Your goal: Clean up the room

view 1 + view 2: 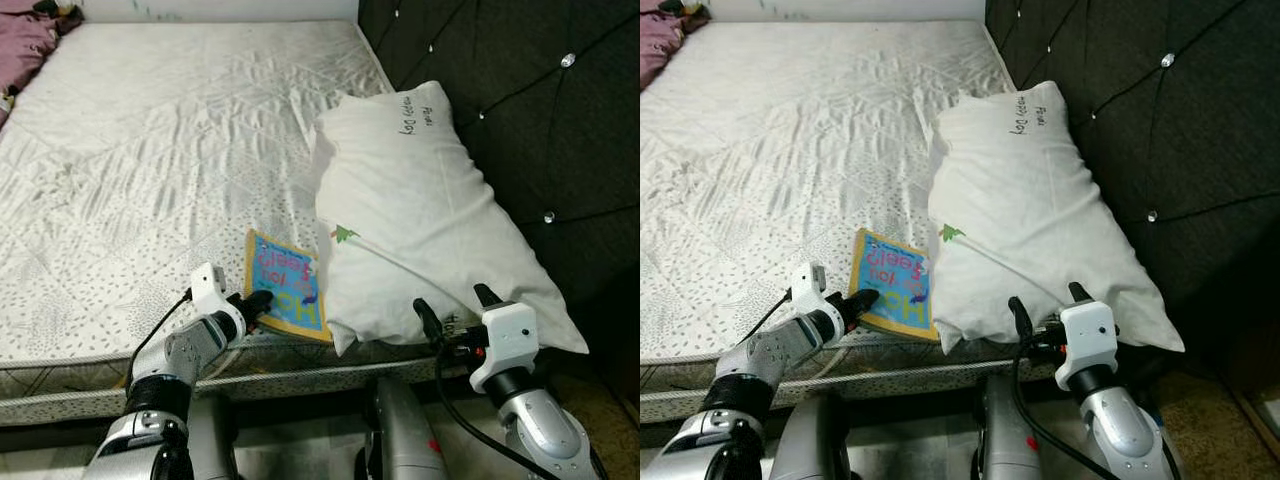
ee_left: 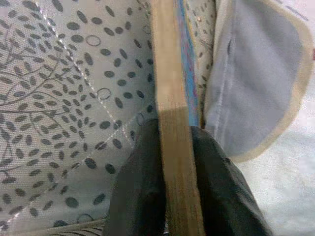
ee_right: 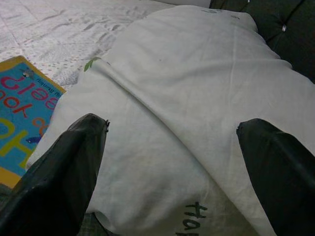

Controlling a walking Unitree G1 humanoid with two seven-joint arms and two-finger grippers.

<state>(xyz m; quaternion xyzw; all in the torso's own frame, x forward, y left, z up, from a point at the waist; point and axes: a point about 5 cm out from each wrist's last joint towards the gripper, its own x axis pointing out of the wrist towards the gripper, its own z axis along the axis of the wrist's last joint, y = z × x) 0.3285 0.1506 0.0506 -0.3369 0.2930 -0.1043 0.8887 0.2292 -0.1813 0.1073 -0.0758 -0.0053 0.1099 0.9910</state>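
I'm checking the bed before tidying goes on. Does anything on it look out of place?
A children's book lies on the bare mattress at its near edge, beside the pillow. The left gripper is shut on its corner. The pillow lies askew, its near end overhanging the edge by the open right gripper.

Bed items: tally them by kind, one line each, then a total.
Book, gripped at its edge by the left gripper: 1
White pillow, with the open right gripper at its near end: 1
Pink cloth at the far corner: 1
Total: 3
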